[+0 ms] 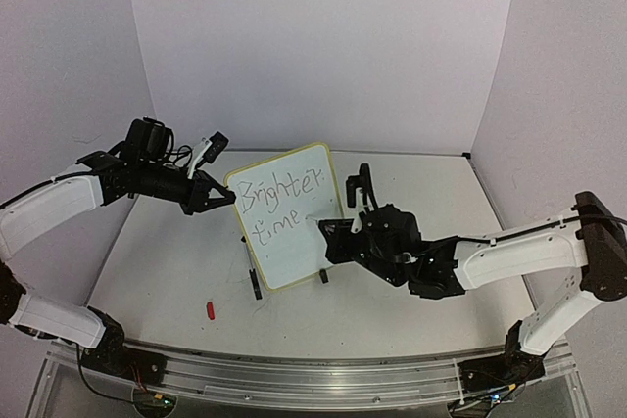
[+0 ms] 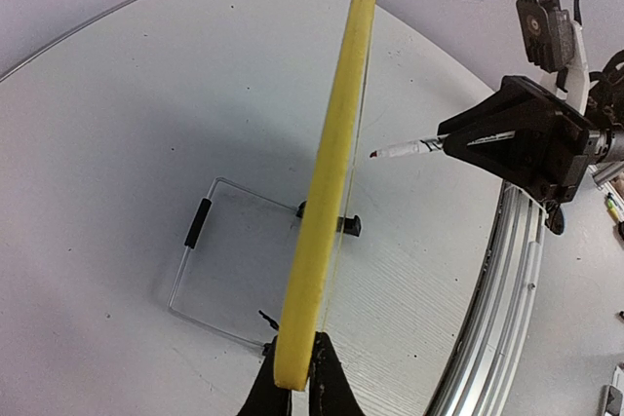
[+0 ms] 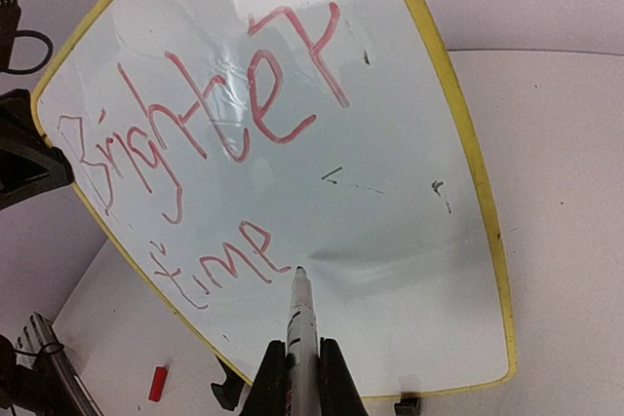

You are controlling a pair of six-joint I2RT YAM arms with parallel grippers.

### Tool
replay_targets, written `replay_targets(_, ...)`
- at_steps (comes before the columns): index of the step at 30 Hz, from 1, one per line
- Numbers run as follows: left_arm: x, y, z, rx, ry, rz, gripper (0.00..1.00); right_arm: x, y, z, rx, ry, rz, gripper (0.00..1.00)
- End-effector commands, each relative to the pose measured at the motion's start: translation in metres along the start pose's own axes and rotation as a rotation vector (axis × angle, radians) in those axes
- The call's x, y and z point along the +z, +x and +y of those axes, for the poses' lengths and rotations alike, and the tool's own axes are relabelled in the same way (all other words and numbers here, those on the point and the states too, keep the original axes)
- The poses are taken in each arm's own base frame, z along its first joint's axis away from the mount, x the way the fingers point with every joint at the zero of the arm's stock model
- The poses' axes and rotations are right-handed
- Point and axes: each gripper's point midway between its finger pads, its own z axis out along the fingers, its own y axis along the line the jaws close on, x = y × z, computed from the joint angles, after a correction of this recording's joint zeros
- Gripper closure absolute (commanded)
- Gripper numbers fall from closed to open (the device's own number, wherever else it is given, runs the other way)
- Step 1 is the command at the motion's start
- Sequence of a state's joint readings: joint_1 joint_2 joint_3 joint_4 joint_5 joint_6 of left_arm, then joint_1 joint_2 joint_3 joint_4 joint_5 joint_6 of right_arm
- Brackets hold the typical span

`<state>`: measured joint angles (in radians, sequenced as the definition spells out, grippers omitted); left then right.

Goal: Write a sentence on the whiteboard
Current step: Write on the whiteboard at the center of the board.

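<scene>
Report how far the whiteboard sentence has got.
Done: the sentence reads "Brighter time" in red on the whiteboard. In hand: the right hand holds the marker, tip just after "time"; the left hand clamps the rim. Left: further words; the lower board is bare.

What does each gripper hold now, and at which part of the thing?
The left gripper clamps the whiteboard by its yellow rim. The right gripper holds the marker by its barrel, behind the tip.

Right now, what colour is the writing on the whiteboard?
The writing is red, on the white whiteboard; clearest in the right wrist view.
</scene>
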<state>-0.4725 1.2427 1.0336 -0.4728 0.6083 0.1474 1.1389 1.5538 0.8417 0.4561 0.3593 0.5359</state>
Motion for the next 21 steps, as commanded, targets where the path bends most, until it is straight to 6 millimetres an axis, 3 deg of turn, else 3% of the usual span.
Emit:
replay_targets(1, 0.003, 0.026, 0.013, -0.002, -0.075, 0.089, 1.0, -0.009, -0.025, 0.009, 0.006, -0.046, -0.064, 1.0)
replay_targets(21, 0.004, 0.027, 0.014, -0.002, -0.078, 0.092, 1.0, 0.012, -0.035, 0.009, 0.008, -0.069, -0.075, 1.0)
